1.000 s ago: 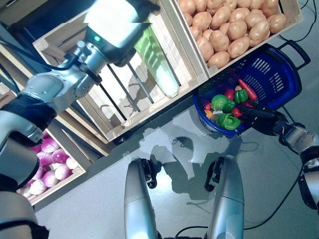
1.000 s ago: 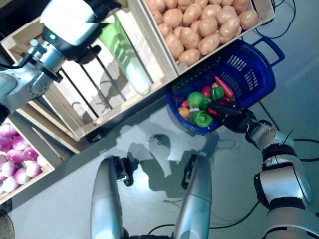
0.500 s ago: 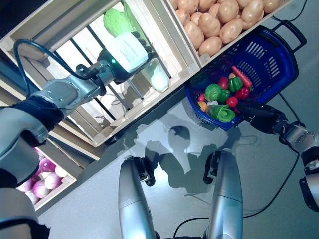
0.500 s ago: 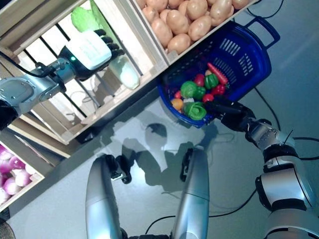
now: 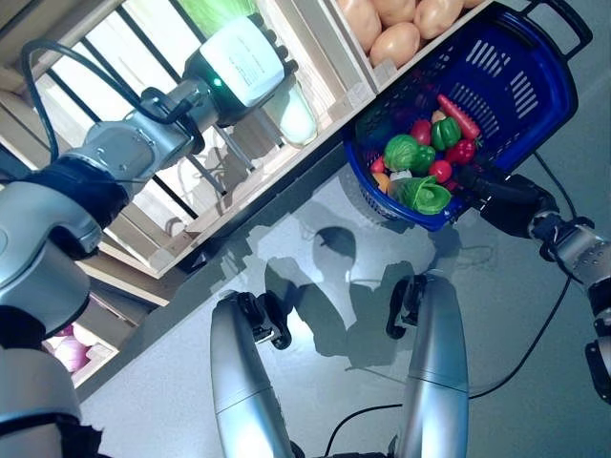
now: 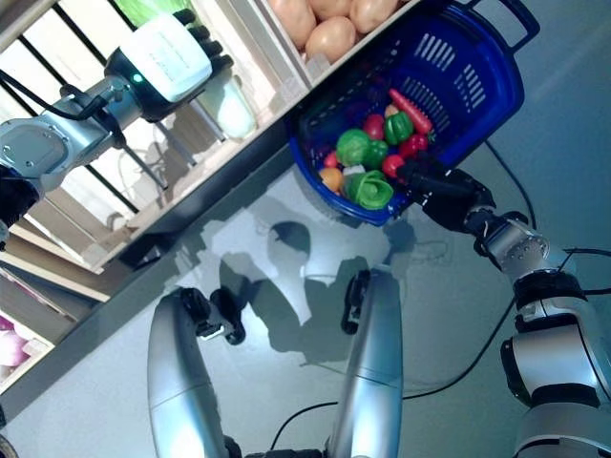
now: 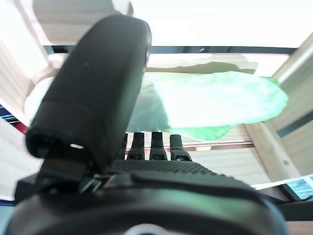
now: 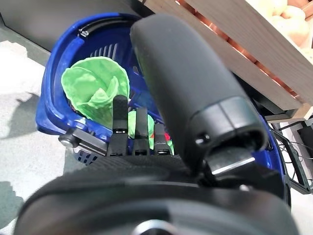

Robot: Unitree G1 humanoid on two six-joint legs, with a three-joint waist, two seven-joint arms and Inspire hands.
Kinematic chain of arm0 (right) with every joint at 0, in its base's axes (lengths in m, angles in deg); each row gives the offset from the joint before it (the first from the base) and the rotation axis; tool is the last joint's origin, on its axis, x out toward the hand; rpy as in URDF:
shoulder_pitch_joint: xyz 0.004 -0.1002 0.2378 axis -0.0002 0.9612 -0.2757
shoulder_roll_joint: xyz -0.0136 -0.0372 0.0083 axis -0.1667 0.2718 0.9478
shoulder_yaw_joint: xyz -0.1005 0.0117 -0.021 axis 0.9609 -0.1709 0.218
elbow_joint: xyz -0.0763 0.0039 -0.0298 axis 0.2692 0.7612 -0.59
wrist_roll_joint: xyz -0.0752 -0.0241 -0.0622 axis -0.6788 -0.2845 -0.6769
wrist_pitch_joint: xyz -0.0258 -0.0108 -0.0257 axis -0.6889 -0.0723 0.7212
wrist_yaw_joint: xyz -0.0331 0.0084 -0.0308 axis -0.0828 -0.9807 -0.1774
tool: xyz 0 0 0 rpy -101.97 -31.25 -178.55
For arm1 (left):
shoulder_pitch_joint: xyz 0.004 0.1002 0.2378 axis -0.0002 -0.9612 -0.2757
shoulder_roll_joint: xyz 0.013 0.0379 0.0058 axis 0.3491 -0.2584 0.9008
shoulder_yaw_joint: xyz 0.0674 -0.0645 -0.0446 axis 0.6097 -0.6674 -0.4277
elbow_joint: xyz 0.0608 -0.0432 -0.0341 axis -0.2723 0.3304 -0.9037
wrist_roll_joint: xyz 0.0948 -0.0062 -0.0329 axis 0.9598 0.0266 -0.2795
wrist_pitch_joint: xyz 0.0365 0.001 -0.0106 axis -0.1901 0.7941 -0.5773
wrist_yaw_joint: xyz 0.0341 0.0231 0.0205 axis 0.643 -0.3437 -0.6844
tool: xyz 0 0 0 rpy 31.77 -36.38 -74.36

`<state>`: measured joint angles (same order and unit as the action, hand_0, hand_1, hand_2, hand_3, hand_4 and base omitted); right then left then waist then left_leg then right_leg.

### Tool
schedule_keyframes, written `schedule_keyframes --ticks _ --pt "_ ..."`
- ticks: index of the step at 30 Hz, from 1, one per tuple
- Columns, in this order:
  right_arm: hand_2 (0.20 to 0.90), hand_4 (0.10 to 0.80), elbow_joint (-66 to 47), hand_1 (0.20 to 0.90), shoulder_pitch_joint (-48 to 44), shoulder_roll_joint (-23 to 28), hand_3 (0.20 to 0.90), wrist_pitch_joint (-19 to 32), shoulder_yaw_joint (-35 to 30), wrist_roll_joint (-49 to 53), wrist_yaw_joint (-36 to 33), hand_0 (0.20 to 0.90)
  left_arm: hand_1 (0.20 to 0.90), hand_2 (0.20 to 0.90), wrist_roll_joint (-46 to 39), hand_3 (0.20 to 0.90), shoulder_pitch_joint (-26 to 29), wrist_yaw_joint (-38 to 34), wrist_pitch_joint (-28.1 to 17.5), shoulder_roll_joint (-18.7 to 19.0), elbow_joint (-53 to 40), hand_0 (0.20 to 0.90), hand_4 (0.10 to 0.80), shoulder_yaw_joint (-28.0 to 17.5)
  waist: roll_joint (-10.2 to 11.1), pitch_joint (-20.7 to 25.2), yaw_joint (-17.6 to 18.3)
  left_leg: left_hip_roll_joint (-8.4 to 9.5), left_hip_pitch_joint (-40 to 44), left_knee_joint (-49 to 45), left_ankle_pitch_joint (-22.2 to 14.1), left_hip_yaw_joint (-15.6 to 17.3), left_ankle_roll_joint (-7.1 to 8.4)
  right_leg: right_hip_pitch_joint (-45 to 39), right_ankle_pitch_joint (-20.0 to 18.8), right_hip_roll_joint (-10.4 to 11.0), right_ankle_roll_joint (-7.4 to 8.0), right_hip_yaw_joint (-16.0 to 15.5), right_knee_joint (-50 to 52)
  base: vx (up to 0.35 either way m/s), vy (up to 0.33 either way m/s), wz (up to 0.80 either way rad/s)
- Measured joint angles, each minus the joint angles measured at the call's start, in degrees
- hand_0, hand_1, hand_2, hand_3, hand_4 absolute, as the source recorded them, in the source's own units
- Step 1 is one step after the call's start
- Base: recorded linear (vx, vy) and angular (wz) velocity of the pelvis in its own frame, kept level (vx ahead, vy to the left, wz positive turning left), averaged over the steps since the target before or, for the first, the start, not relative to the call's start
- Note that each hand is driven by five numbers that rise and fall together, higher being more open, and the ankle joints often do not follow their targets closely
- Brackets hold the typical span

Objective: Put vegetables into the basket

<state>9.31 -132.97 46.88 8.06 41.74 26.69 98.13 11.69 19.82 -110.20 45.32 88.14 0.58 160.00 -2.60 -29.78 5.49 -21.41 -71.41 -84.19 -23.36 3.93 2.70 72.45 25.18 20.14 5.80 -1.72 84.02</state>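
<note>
My left hand (image 5: 239, 62) reaches into a slatted wooden crate (image 5: 191, 205) on the stand. Its fingers are straight and lie against a long pale green cabbage (image 5: 291, 110). In the left wrist view the straight fingers (image 7: 154, 144) point at the cabbage (image 7: 215, 105), with the thumb raised beside it. The blue basket (image 5: 535, 86) stands on the floor by the stand. It holds a leafy green vegetable (image 5: 425, 196), a round green one, a green pepper, red round ones and a long red one. My right hand (image 5: 501, 196) is open at the basket's near rim (image 8: 63, 54), fingers (image 8: 139, 132) straight.
A second wooden crate (image 5: 368, 91) overhangs the basket's far side. The stand's lower edge (image 5: 277, 205) runs slantwise between the crates and the grey floor (image 5: 535, 382).
The camera has shifted, so the stand and basket sit higher in the picture. My left hand has gone from near the camera into the crate and onto the cabbage. My right hand has stayed at the rim.
</note>
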Motion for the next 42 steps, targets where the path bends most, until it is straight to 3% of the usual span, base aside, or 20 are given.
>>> schedule_keyframes --ticks 8,17,19,28,39,42 --pt "0.900 0.800 -2.3 0.900 0.5 0.2 0.900 0.3 0.0 0.3 0.1 0.900 0.900 0.900 1.6 0.900 0.1 0.5 -4.0 -0.4 -0.3 0.900 0.800 0.0 1.2 0.0 0.1 -0.53 -1.5 -1.2 -0.4 -0.2 0.05 1.6 0.0 0.0 -0.28 0.0 1.0 -0.001 -0.007 -0.02" --pt "0.900 0.800 -2.7 0.900 0.7 0.2 0.900 0.6 0.0 0.3 0.1 0.900 0.900 0.900 -1.3 0.900 0.2 7.8 -9.6 -1.7 -2.2 0.900 0.800 -0.1 1.3 0.0 0.1 -0.57 -2.0 -1.8 -0.6 -0.4 -0.02 1.9 0.0 0.1 -0.32 0.1 1.4 0.000 0.000 0.00" --pt "0.900 0.800 -2.6 0.900 0.8 0.2 0.900 0.6 0.0 0.3 0.1 0.900 0.300 0.300 -2.5 0.300 0.5 9.3 -9.6 -1.7 -2.5 0.300 0.400 -0.1 1.3 0.0 0.1 -0.57 -1.9 -1.9 -0.6 -0.5 -0.05 1.8 0.0 0.1 -0.31 0.1 1.5 0.000 0.000 0.00" --pt "0.900 0.800 -2.9 0.900 1.3 0.2 0.900 0.6 -0.2 0.3 0.1 0.900 0.300 0.300 -5.3 0.300 -0.8 13.6 -7.3 -2.4 -2.2 0.300 0.400 -1.2 1.3 0.0 -0.2 -0.60 -1.2 -2.5 -0.7 -0.5 -0.25 1.3 0.0 0.2 -0.34 0.4 2.2 0.000 0.000 0.00" --pt "0.900 0.800 -3.5 0.900 3.1 -0.1 0.900 0.0 -0.2 -0.1 -0.6 0.900 0.300 0.300 -3.8 0.300 -4.7 7.8 -4.7 -2.2 4.4 0.300 0.400 -2.9 1.3 0.0 -0.3 -0.61 1.9 -0.4 -0.5 0.1 -0.06 -2.2 0.1 0.7 -0.43 -0.5 0.4 0.001 0.007 0.01" --pt "0.900 0.800 -3.5 0.900 3.5 -0.8 0.900 -0.7 -0.2 -0.6 -0.7 0.900 0.300 0.300 -5.2 0.300 -8.1 4.6 -4.8 -1.8 6.2 0.300 0.400 -6.8 1.4 0.0 -0.3 -0.59 5.6 2.3 -0.4 1.4 0.04 -5.4 0.0 0.9 -0.18 -0.9 -2.1 0.025 0.018 0.00"
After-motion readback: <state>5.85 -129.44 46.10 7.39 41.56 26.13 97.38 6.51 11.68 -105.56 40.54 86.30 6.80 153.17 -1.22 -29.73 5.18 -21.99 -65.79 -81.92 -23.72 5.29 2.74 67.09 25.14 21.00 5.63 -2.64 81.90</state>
